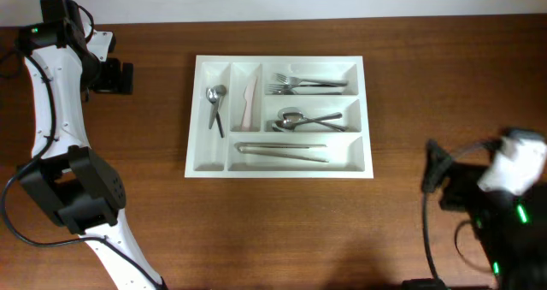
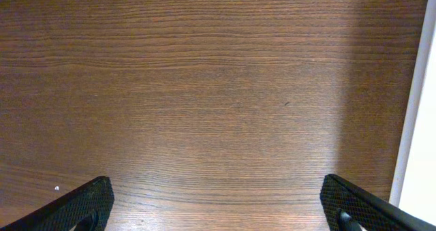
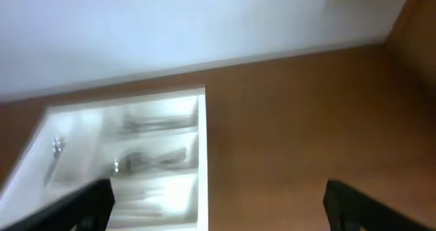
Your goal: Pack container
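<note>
Both claws stand apart; the left gripper (image 2: 216, 202) shows only 2 cut-off fingertips (image 2: 82, 202) over the table (image 2: 204, 88). Ahead-left of the right gripper (image 3: 216, 204), the container (image 3: 201, 149) is blurred, its cutlery (image 3: 146, 161) indistinct.

The container (image 3: 201, 156) is blurred and cut off at the right-wrist view's lower edge.

Your container (image 1: 350, 154) is a white rectangular tray lying flat mid-table, its long side running left to right. You see all five compartments occupied: two spoons (image 1: 214, 95), a pale knife (image 1: 249, 103), forks (image 1: 295, 86), more spoons (image 1: 295, 118) and long metal utensils (image 1: 282, 152).
</note>
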Controlling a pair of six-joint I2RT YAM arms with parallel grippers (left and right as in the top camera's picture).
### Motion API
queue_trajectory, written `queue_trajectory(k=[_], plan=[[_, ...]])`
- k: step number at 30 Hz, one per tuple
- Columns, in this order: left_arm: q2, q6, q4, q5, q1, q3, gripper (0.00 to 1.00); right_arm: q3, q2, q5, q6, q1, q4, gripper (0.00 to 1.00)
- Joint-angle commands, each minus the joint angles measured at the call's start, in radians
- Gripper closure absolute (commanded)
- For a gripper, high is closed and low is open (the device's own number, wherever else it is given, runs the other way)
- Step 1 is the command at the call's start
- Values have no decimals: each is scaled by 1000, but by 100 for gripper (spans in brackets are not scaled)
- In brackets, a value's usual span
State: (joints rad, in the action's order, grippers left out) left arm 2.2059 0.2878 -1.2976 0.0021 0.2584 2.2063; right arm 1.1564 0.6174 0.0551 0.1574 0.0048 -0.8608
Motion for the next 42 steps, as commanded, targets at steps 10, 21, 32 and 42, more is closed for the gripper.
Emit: queue_trajectory(k=[10, 21, 32, 42], plan=[[6, -10, -1, -2, 6, 17, 1, -608, -423, 2, 5, -47, 793, 2], [6, -10, -1, -2, 6, 17, 1, -927, -596, -46, 5, -44, 1115, 1], [6, -10, 0, -2, 6, 17, 1, -971, -614, -113, 6, -43, 1091, 1], [6, -10, -1, -2, 6, 17, 1, -1099, -614, -127, 6, -43, 1040, 1]])
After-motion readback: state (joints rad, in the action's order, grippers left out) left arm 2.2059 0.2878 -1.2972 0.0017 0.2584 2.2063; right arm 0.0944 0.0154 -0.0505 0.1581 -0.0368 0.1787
